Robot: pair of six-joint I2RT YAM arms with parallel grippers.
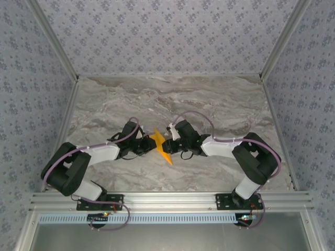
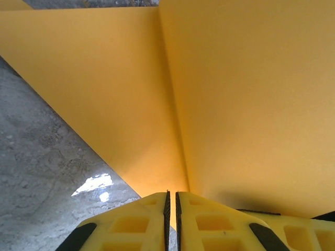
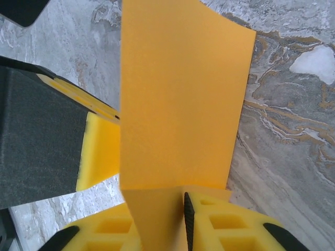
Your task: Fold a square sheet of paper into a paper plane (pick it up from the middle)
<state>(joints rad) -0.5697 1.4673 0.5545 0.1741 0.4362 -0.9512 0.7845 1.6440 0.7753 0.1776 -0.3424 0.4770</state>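
Left claw [image 1: 148,145] and right claw [image 1: 169,144] meet at the orange paper [image 1: 160,142], midway across the table [image 1: 220,104]

No text, label, brand, number or sign is readable; the folded orange paper [image 2: 235,104] is plain; the walls [image 1: 157,31] bear a small flower pattern.

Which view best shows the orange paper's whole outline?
Top external: the orange paper appears nearly whole, a pointed shape between the left gripper and right gripper. The left wrist view shows a cropped close-up with one crease; the right wrist view, a folded strip running into its fingers.
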